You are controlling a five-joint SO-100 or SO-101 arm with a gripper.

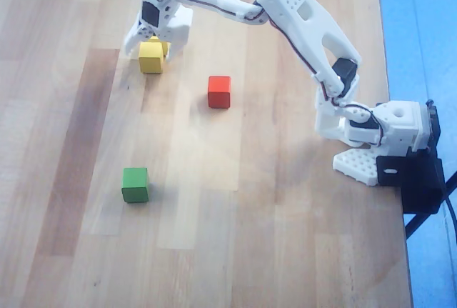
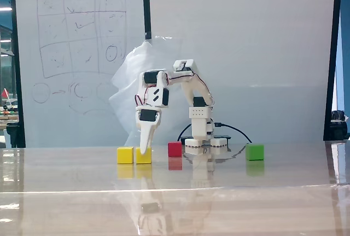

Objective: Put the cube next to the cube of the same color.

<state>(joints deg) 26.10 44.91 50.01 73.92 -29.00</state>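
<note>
End effector straddling the cube in overhead view, fingers spread apart, one tip on each side, not clamped. In fixed view, end effector pointing down at the cube, tip just above or touching its top; cannot tell which from this angle.

The cube flat on the surface, square to the wood grain. The cube of the same color directly beside it on the left in fixed view, faces touching or nearly so. In overhead view mostly hidden under the end effector, only a yellow sliver visible behind the first.

Red cube well apart to the right in overhead view, green cube well apart toward the bottom. In fixed view: red cube near the arm base, green cube far right.

Room: wide open surface below and to the left of the yellow pair in overhead view. Top edge of frame close behind the end effector. Right edge of the surface next to the base, blue floor beyond.

Materials: cubes plain painted wood, sharp corners, matte. Surface of pale wood planks, glossy enough to reflect the cubes in fixed view. Arm of white printed plastic with perforated panels, black servos. Whiteboard with sketched grid behind.
</note>
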